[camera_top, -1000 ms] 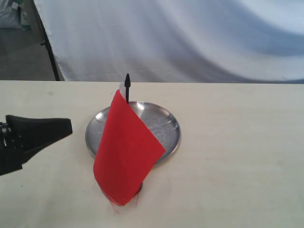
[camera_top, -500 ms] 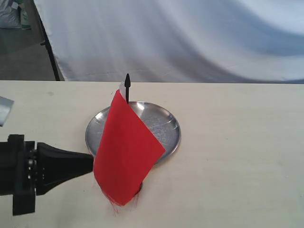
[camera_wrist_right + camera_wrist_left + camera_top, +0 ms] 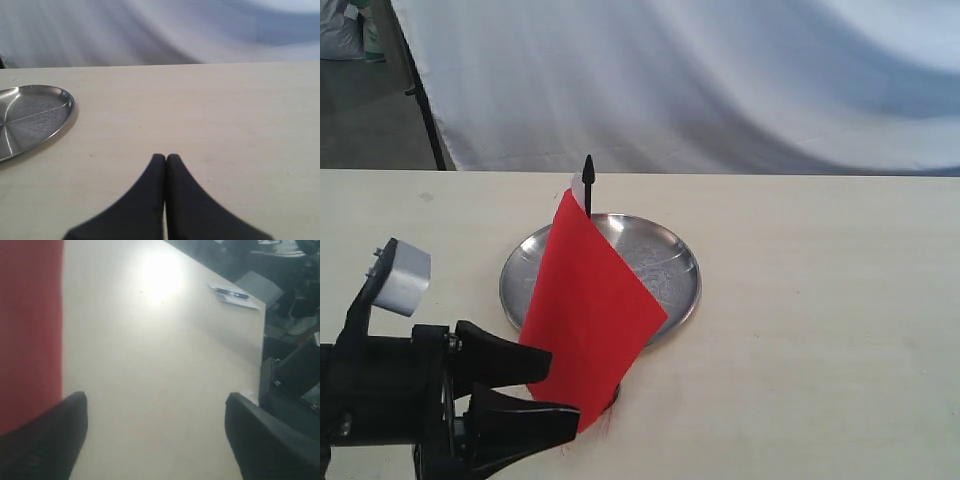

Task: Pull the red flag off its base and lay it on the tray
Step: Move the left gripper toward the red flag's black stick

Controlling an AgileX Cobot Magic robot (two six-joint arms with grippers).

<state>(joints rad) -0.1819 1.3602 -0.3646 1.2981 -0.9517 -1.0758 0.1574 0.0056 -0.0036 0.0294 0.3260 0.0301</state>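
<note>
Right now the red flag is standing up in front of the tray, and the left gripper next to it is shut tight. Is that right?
Not quite. The left gripper is open, not shut tight. The left wrist view shows its two fingers wide apart, with the red cloth beside one of them. The rest holds: the flag stands up in front of the tray.
</note>
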